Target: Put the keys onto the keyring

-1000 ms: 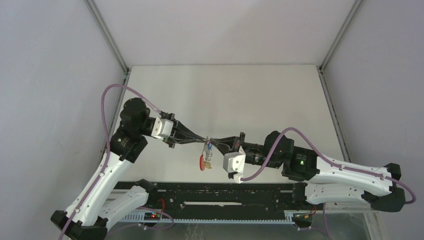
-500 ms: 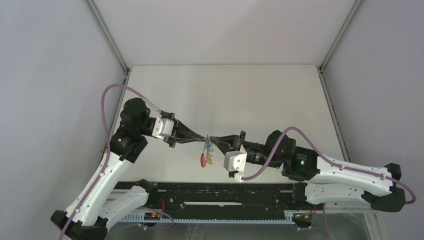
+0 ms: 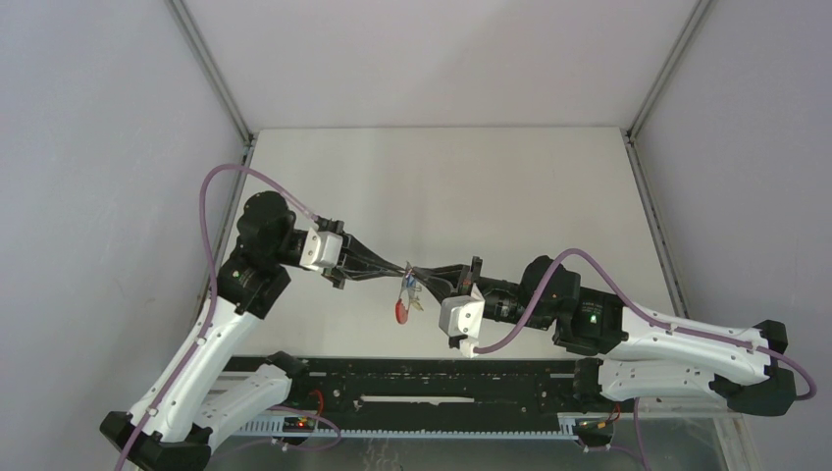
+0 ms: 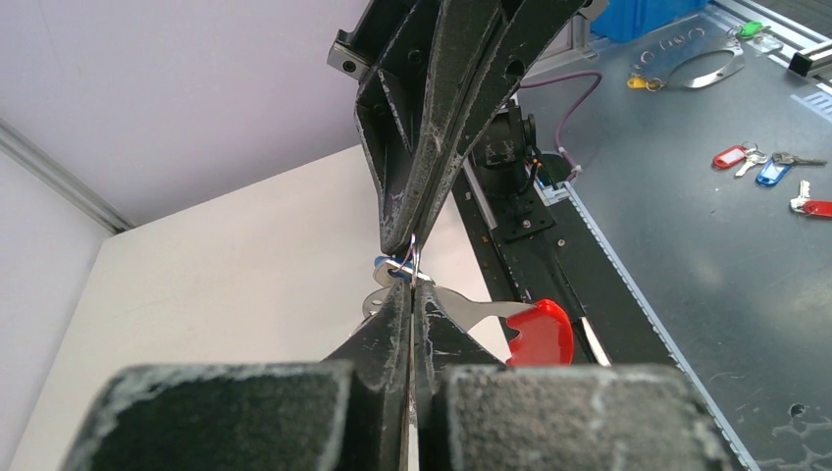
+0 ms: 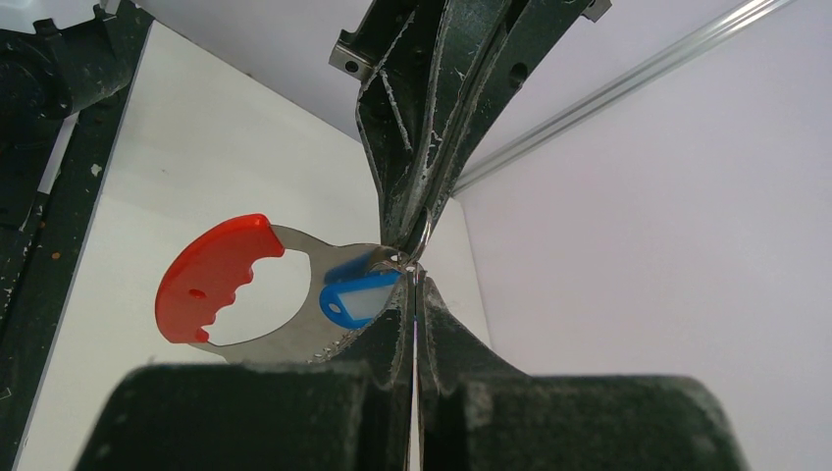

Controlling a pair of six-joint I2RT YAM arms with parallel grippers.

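The keyring [image 5: 324, 247] is hanging in mid-air above the near part of the table [image 3: 510, 186], right where the two sets of fingertips are meeting. It is presenting as a thin, flat arc of grey metal, toothed along its inner edge and ending in a smooth red grip [image 5: 208, 277] with finger notches. The blue key [image 5: 355, 296], with its glossy oblong plastic tag, is sitting against the arc just beside the meeting point. More keys are making themselves out in the left wrist view. A fine wire loop [image 5: 426, 235] is running between the two fingertip pairs.

Handling judgement: the keyring is looking light and stiff, and its bare metal is likely slippery and liable to swing or twist under a narrow pinch. The flat end of the arc is offering the steadiest hold. The wire is looking springy and easily bent, so it is calling for a gentle, well-aligned pinch. The key is tiny and apt to dangle.

The left gripper [image 4: 409, 288] is clenching fully and appears to be grasping the end of the metal arc, which is emerging right at its tips. The right gripper [image 5: 414, 280] is likewise clamping tight, tip to tip with the left. Whether it is pinching the wire, the key, or nothing cannot be told. Both pairs of fingers are black, tapered and scuffed pale along their edges.
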